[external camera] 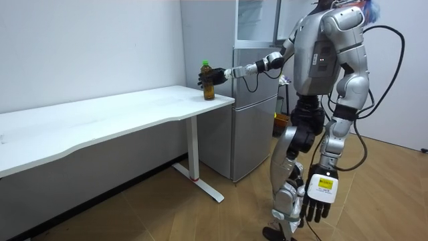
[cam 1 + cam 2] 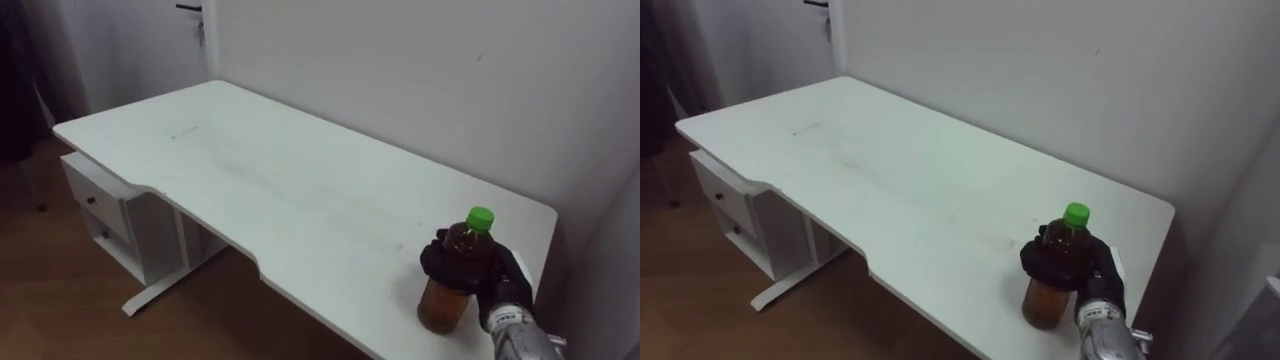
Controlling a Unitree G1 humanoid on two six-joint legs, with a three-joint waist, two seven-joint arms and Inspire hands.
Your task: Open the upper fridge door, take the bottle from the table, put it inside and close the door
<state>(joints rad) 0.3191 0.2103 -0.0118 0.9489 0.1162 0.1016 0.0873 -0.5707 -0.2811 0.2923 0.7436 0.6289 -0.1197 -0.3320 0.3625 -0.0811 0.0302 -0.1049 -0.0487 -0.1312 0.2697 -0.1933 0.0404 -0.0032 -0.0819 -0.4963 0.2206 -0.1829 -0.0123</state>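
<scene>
Standing at the end of the desk, the robot has the tall grey fridge just beside it, against the same wall. The fridge's upper part runs off the top of the room view, and I cannot tell whether that door is open. Under the far end of the desk sits a white drawer unit.

The bottle stands upright near the desk's corner closest to the fridge. Whether its base rests on the surface or is just clear of it cannot be told. The right hand reaches out from the robot and is wrapped around the bottle's middle, dark fingers curled round it below the green cap. The left hand hangs low by the robot's leg, fingers loose and holding nothing.

The bottle looks like clear plastic, filled almost to the shoulder with brown drink. It is probably fairly heavy for its size, with a smooth wall that could slip or dent under a hard squeeze. The mid-body hold seems sound: it sits near the weight, so the bottle should stay upright on the way up. The cap and neck look too narrow for a steady hold.
</scene>
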